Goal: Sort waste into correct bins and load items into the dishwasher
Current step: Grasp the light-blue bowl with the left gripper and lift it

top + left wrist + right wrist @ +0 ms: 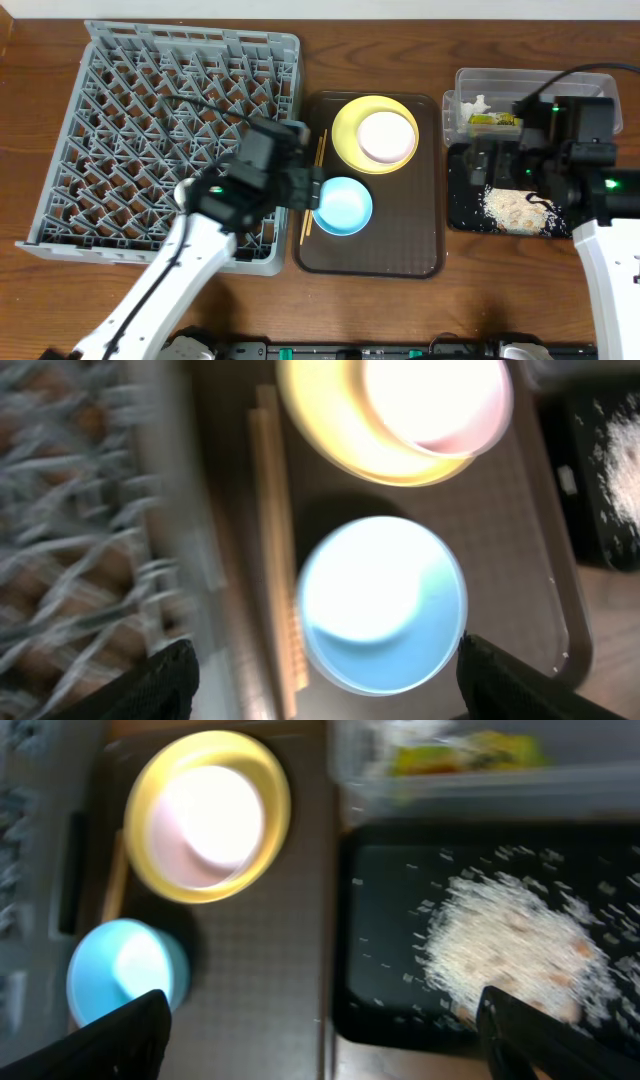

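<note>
The light blue bowl (343, 205) sits on the brown tray (420, 255), with the yellow plate (350, 125) holding the white bowl (387, 137) behind it. Chopsticks (314, 180) lie along the tray's left edge. My left gripper (312, 188) is open above the blue bowl (382, 603), fingers either side. The grey dish rack (150, 120) holds the cream cup. The green-and-yellow wrapper (494, 119) and white tissue (478, 102) lie in the clear tub (470, 78). Rice scraps (520, 210) lie in the black tray (462, 215). My right gripper (320, 1035) is open and empty over the black tray's left edge.
The brown serving tray stands between the rack and the two bins. In the right wrist view I see the plate (150, 800), blue bowl (125, 970) and rice (510, 945). The cream cup is partly visible in the rack.
</note>
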You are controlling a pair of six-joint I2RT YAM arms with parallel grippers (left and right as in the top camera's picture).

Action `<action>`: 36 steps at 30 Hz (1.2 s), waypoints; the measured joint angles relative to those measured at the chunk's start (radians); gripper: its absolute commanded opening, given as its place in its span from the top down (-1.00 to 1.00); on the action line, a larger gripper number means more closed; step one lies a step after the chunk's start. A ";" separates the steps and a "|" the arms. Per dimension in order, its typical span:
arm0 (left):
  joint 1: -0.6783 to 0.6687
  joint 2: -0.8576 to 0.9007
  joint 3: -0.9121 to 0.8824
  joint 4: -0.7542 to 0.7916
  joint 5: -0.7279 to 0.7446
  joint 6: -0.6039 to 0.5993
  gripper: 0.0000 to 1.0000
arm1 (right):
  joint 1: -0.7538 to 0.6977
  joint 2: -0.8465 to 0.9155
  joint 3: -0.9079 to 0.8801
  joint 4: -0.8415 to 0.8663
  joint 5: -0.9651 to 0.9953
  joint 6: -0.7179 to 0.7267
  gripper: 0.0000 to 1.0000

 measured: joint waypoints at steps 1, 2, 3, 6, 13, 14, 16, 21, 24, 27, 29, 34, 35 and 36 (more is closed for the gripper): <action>-0.032 0.023 0.000 0.021 -0.006 0.000 -0.64 | -0.011 0.000 0.000 -0.003 0.008 0.008 -0.84; -0.067 0.051 0.000 0.042 -0.011 0.000 -0.64 | -0.022 0.000 0.000 -0.006 0.014 0.016 -0.81; -0.100 0.080 0.000 0.059 -0.014 0.000 -0.59 | -0.024 0.000 0.000 -0.007 0.020 0.020 -0.79; -0.178 0.166 0.000 0.100 -0.024 0.002 -0.54 | -0.028 0.000 0.000 -0.016 0.025 0.034 -0.74; -0.287 0.360 0.000 0.154 -0.026 0.000 0.18 | -0.028 0.000 0.000 -0.024 0.027 0.039 -0.73; -0.293 0.378 0.000 0.156 -0.026 0.003 0.22 | -0.028 0.000 0.000 -0.025 0.027 0.039 -0.74; -0.303 0.407 0.000 0.159 -0.028 0.004 0.37 | -0.028 0.000 0.000 -0.026 0.027 0.039 -0.73; -0.312 0.435 0.000 0.162 -0.029 0.005 0.88 | -0.028 0.000 0.000 -0.027 0.027 0.040 -0.72; -0.312 0.428 0.005 0.169 -0.047 0.011 0.88 | -0.028 0.000 0.000 -0.028 0.027 0.042 -0.73; -0.312 0.400 0.009 0.155 -0.052 0.010 0.88 | -0.028 0.000 0.000 -0.029 0.027 0.042 -0.72; -0.312 0.365 0.013 0.142 -0.051 0.010 0.88 | -0.028 0.000 0.000 -0.029 0.027 0.042 -0.72; -0.291 0.226 0.059 0.099 -0.042 0.010 0.88 | -0.028 0.000 0.000 -0.029 0.027 0.042 -0.72; -0.276 0.189 0.069 0.097 -0.040 0.010 0.88 | -0.028 0.000 0.000 -0.029 0.027 0.042 -0.72; -0.253 0.150 0.078 0.097 -0.034 0.010 0.88 | -0.028 0.000 0.000 -0.029 0.027 0.042 -0.72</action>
